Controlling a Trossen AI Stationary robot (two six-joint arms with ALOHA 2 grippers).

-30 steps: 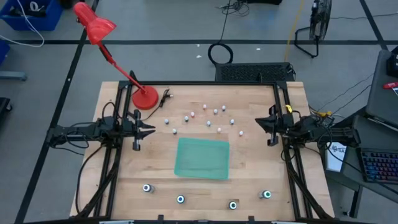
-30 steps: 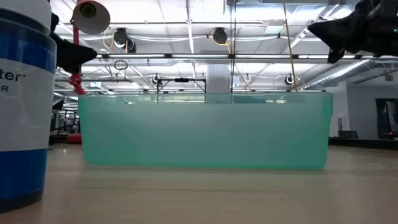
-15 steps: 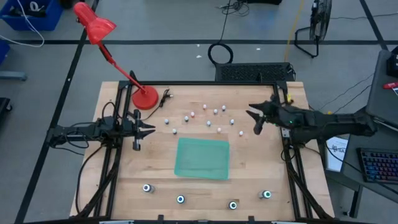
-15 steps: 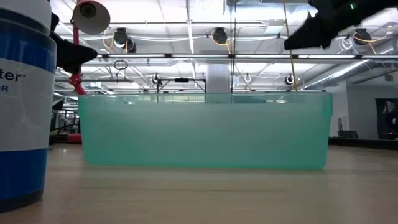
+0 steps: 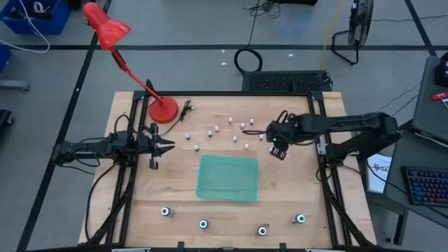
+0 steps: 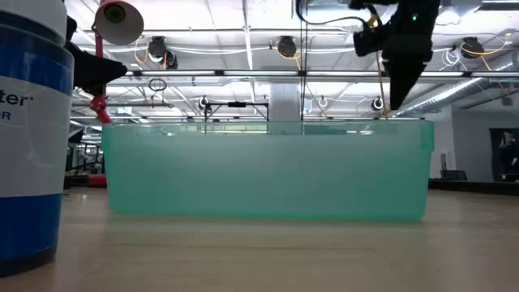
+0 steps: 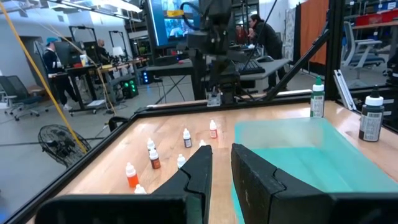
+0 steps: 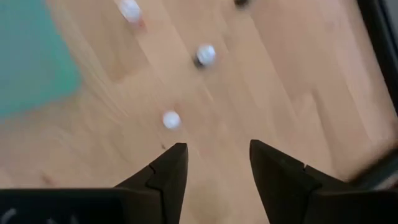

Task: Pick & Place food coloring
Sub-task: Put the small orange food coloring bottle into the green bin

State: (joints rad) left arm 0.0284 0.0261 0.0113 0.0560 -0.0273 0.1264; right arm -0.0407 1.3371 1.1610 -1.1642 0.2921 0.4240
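**Right gripper spread above the small bottles, left gripper waiting at the table's left side**

The right gripper (image 5: 277,143) is seen over the right part of the wooden table (image 5: 133,203), reached in from the right edge and pointed down. In the right wrist view its two dark fingers (image 8: 171,171) are spread apart with bare wood between them, and nothing is held. One tiny white-topped bottle (image 8: 171,119) is seen just beyond the fingertips, and two more lie farther off, blurred.

The food coloring (image 5: 231,133) is scattered as small whitish bottles on the far half of the table, between the red lamp base (image 5: 163,110) and the right gripper, beyond the far edge of the green container (image 5: 227,177). From above this container looks like a flat mat, but in the low view it is shown as a translucent teal tub with upright walls (image 6: 268,170). Nothing can be made out inside it.

Four darker round bottles with pale tops (image 5: 203,224) are placed in a loose row along the near edge of the table, well apart from the small ones.

The left gripper (image 5: 162,145) is kept at the left side of the table, pointing inward. Its fingers (image 7: 199,177) are drawn narrow, only a thin gap being left, and nothing is gripped between them. Some of the small bottles (image 7: 154,158) are visible beyond it, some with orange or red content.
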